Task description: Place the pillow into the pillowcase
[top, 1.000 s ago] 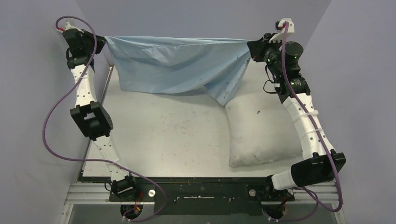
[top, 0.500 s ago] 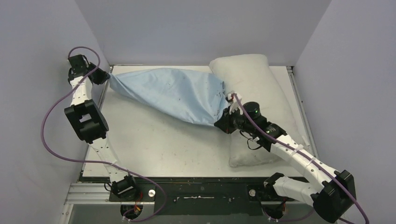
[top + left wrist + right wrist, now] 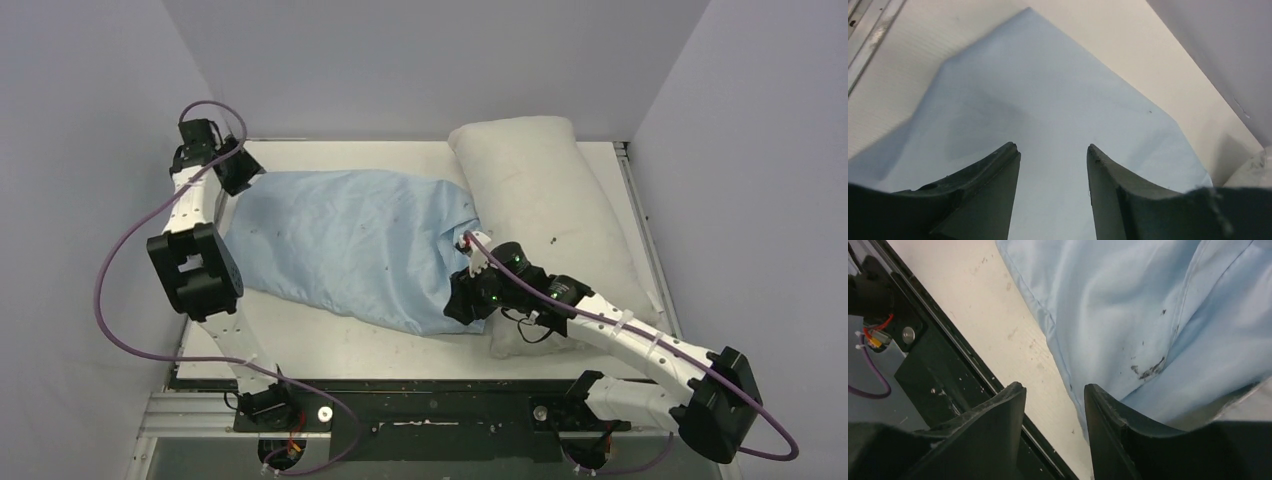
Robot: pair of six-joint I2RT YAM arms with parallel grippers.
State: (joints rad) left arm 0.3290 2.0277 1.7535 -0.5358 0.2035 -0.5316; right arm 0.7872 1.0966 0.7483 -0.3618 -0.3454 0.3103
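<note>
Hovering at the far-left end of the pillowcase (image 3: 340,240): left hand (image 3: 240,172), fingers apart, nothing between them. Left wrist view agrees: left hand (image 3: 1052,148) is spread over smooth blue cloth, with one corner of the cloth pointing toward the far wall. Can't tell if the tips touch the fabric. Pillowcase lies spread flat on the bench (image 3: 330,345), from that far-left end across to the middle, wrinkled along its right side. Right hand (image 3: 462,300) sits at the pillowcase's near-right corner, fingers also apart, holding nothing. In the right wrist view, right hand (image 3: 1053,386) is over the cloth's hemmed edge and bare bench, with dark specks (image 3: 1148,371) on the fabric just beyond. Pillow (image 3: 540,185) is outside the pillowcase, lying diagonally along the right side of the bench, far end by the back wall. Its left edge meets the pillowcase's right edge. Right arm crosses over its near end.
</note>
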